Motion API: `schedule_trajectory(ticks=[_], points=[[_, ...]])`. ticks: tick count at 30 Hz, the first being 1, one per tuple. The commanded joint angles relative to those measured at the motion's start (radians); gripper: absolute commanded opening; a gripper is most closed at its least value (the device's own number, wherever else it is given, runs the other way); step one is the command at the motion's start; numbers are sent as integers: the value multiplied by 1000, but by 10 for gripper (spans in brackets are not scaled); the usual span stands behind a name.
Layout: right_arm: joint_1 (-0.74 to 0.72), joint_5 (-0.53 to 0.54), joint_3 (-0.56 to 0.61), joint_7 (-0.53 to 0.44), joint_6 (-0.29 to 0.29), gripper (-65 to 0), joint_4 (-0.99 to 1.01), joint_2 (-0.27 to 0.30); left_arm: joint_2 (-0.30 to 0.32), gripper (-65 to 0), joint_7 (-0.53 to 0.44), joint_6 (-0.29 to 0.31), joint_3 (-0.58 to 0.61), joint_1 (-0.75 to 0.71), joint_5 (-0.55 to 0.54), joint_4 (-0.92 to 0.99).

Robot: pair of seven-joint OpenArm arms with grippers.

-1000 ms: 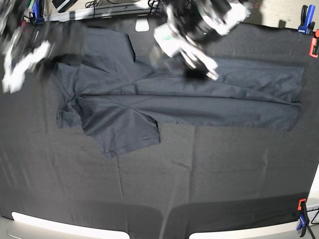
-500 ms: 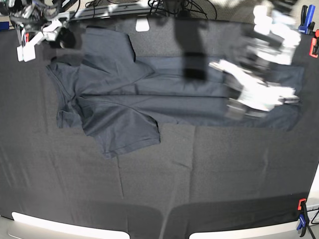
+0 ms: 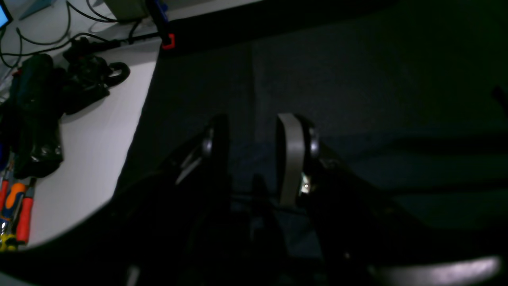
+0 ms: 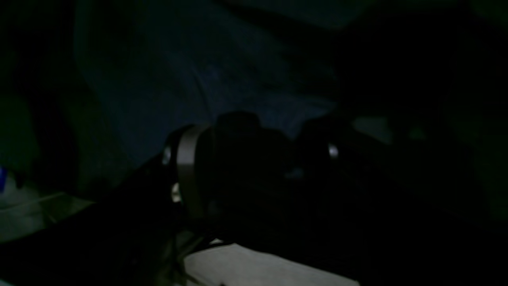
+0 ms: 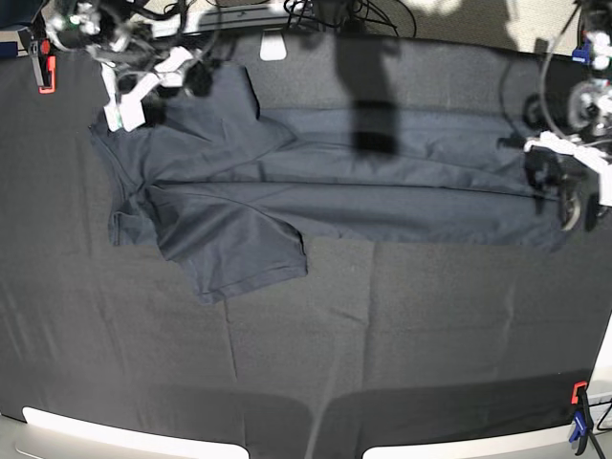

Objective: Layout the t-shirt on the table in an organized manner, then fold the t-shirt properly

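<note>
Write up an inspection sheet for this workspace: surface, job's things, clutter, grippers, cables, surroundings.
Surface: table covered in creased matte black cloth.
Job's things: t-shirt lies along the far half, body folded into a long band, one sleeve spread toward the near side.
Clutter: nothing seen on the cloth.
Grippers: left gripper open, over the shirt's hem end; right gripper open, at the collar end; neither is seen holding cloth.
Cables: black cables bundled beyond the far edge.
Surroundings: clamps at the corners; dark gear and orange-handled tools on the white bench beside the table.
</note>
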State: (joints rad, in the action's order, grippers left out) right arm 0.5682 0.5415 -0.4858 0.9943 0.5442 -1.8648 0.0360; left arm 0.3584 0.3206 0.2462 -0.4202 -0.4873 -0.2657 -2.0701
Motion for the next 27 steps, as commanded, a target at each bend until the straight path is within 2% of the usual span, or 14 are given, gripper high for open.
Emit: schedule_trajectory(ticks=[1,4,9,11,16,20,27], points=[[8,-23,1,14,-15,-310,-5,-3,11,-475,-21,-2,-10,3,-6,-16],[8,-36,-21,-4,-18,-310,-6,-3,11,-475,-22,-1,-10,3,-6,-16],[8,31,-66,0,-2,-315,-11,-3,11,-475,-30,-2,-10,3,-6,-16],[8,31,-66,21,-2,-383,-11,-4,11,-475,-30,-1,-10,3,-6,-16],[8,30,-65,32,2,-647,-11,-5,32,-475,-30,-2,-10,3,-6,-16],[8,59,-65,23,50,-650,-21,-6,61,-475,-30,-1,-10,3,-6,-16],[-8,132,-65,-12,55,-650,-192,-6,63,-475,-29,-2,-10,3,-6,-16]])
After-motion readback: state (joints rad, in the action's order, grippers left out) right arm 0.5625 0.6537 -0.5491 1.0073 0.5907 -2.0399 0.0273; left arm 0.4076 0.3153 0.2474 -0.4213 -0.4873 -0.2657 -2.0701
